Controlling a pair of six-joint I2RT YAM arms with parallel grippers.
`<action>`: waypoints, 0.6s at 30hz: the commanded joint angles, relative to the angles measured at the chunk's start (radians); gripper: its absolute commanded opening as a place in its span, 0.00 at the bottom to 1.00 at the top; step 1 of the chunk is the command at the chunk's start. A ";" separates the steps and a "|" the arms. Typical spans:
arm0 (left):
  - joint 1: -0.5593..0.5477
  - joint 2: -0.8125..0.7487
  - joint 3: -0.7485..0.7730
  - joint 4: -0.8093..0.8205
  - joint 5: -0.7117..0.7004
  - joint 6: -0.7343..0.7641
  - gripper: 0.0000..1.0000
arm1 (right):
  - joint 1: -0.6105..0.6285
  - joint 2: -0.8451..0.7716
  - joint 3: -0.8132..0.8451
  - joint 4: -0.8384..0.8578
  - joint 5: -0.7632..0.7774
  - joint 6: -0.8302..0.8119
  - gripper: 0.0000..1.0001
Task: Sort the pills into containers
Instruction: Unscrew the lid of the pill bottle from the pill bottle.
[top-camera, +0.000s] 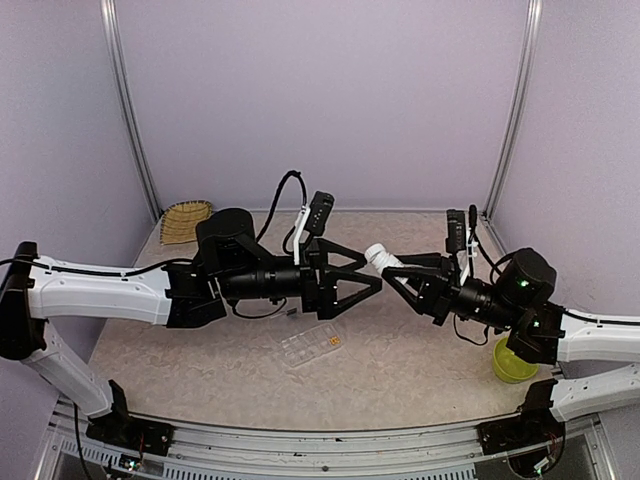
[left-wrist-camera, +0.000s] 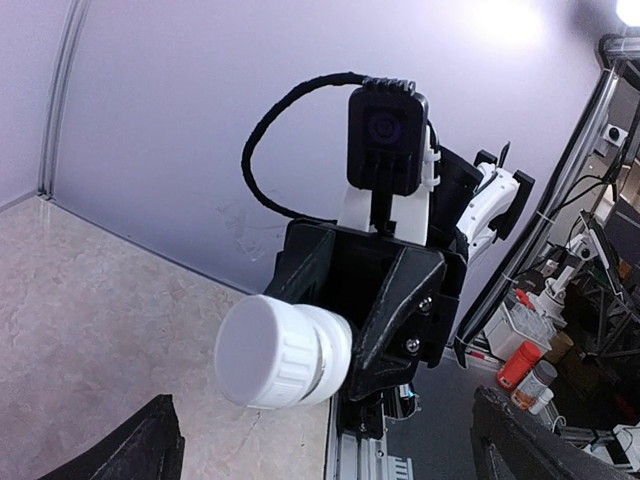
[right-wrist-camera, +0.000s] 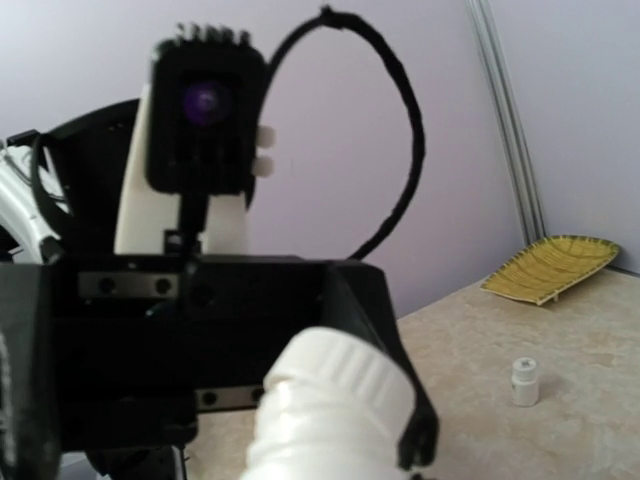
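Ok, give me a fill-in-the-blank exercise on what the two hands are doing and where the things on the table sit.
The right hand is shut on a white ____.
The left hand faces it, jaws ____.
The clear organizer box lies on the ____.
The yellow-green bowl sits beside the ____ arm.
Missing words: bottle; open; table; right.

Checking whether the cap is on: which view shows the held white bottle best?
Left wrist: the white bottle, its ribbed cap on, faces the camera, large and sharp. Top external shows it small; right wrist, close but blurred.
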 joint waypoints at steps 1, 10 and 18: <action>0.003 -0.034 -0.030 0.004 0.003 0.017 0.97 | -0.004 -0.021 -0.012 0.046 -0.020 -0.014 0.08; 0.033 -0.088 -0.080 0.026 -0.018 -0.001 0.99 | -0.004 -0.033 -0.009 0.037 -0.032 -0.025 0.08; 0.090 -0.017 -0.008 0.074 0.157 -0.106 0.99 | -0.003 -0.027 -0.006 0.038 -0.079 -0.034 0.08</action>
